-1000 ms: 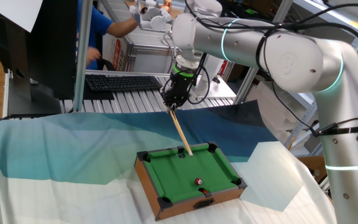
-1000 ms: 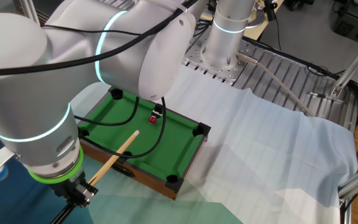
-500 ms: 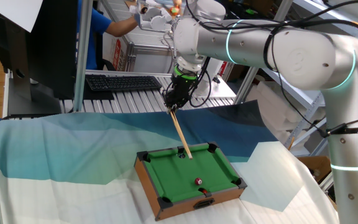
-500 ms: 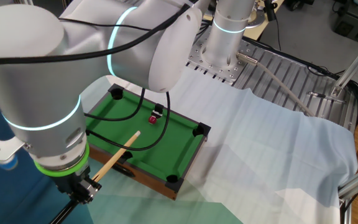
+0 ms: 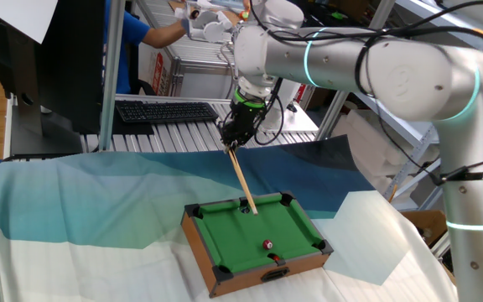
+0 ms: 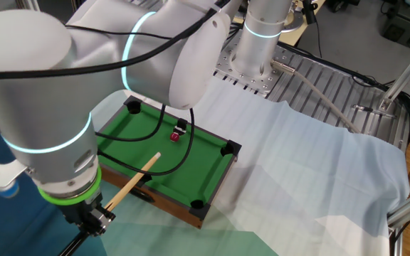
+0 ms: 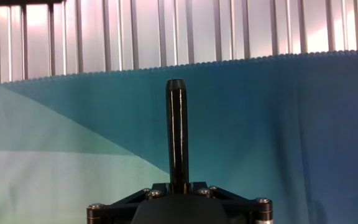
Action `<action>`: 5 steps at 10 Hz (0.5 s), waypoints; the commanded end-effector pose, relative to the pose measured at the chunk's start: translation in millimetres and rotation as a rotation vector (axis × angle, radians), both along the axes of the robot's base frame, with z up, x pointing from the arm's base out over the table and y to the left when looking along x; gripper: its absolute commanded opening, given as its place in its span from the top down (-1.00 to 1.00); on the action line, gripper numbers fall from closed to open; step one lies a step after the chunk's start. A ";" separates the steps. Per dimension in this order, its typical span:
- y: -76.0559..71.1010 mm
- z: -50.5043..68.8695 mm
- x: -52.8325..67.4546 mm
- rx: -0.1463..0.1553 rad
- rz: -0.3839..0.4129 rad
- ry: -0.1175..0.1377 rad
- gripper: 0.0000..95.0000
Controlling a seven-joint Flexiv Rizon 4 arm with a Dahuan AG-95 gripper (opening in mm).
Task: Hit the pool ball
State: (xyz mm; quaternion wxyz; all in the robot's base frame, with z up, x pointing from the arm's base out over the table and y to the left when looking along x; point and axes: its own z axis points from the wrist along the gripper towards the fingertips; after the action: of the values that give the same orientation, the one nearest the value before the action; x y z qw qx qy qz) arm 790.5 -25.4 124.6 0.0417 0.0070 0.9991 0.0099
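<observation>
My gripper hangs above the blue-green cloth, behind the far end of the little pool table, and my jaws are closed on the butt end of a wooden cue stick. The stick slopes down and away from my jaws, its tip reaching just over the rim of the green felt nearest my jaws, close to a side pocket. In the other fixed view the same stick crosses the table's rail at a slant, its pale tip resting over the felt. The pool ball, small and dark red, sits on the felt well beyond the tip, toward the end of the table farthest from my jaws; from the other side it lies near the middle of the felt, apart from the stick. In the hand view, a dark rod rises from between my jaws over the cloth.
</observation>
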 end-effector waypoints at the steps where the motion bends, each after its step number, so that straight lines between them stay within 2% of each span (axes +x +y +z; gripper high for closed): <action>1: -0.6 1.1 -4.1 -0.002 -0.001 0.000 1.00; 5: 1.6 -2.1 -16.4 -0.003 -0.010 -0.008 1.00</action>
State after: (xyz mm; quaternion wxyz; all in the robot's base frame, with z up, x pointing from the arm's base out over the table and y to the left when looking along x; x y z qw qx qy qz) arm 776.4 -23.5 121.9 0.0439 0.0108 0.9989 0.0091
